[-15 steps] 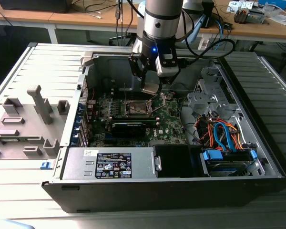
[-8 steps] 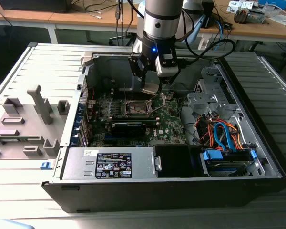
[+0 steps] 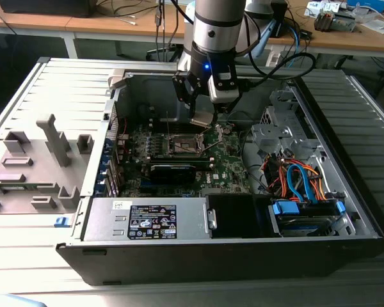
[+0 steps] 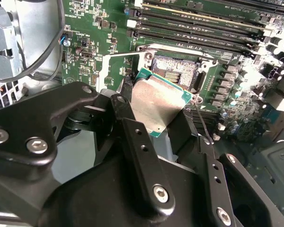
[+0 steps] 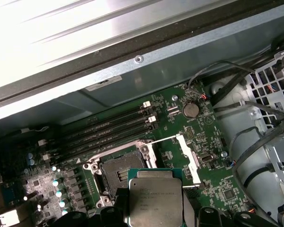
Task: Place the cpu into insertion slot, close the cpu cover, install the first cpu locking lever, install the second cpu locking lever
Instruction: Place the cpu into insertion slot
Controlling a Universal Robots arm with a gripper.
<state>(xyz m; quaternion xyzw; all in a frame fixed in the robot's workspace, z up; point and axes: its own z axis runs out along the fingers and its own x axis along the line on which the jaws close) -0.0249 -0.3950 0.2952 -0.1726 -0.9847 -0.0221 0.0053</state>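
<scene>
Surface: a pale grey ribbed metal surface [image 3: 365, 121] carries the whole scene; its ends run out of the exterior view.
Case: an open black and grey desktop computer case [image 3: 243, 259] lies on its side on it, interior facing up.
Arm: the silver and black robot arm [image 3: 216, 29] reaches down into the case; its upper part is cut off by the picture's edge.
Power supply: a silver metal box with a printed label [image 3: 147, 220] sits along the near wall and hides the board's near strip.
Board: the green motherboard [image 3: 229, 163] fills the case floor, partly covered by long black memory slots [image 3: 173, 171].
Gripper: the black gripper [image 3: 205, 114] hangs above the board.
Fingers: the black fingers [image 4: 138, 142] are drawn in narrow, clamped on the chip's opposite edges.
Cpu: the small flat square cpu with a silver-grey metal top and green rim [image 4: 158, 106] is in the fingers' grip, in the air just over the socket and not seated; the fingers hide its rear edge.
Slot: the square insertion slot with a silver rim [image 4: 175, 71] lies bare, one corner covered by the chip in the second wrist view; its contact field looks dark in the first wrist view.
Cover: the thin silver cpu cover frame [image 5: 189, 158] stands swung open beside the slot.
Rod: a thin metal rod [image 4: 202, 125] rises by the slot; whether it is a locking lever I cannot tell.
</scene>
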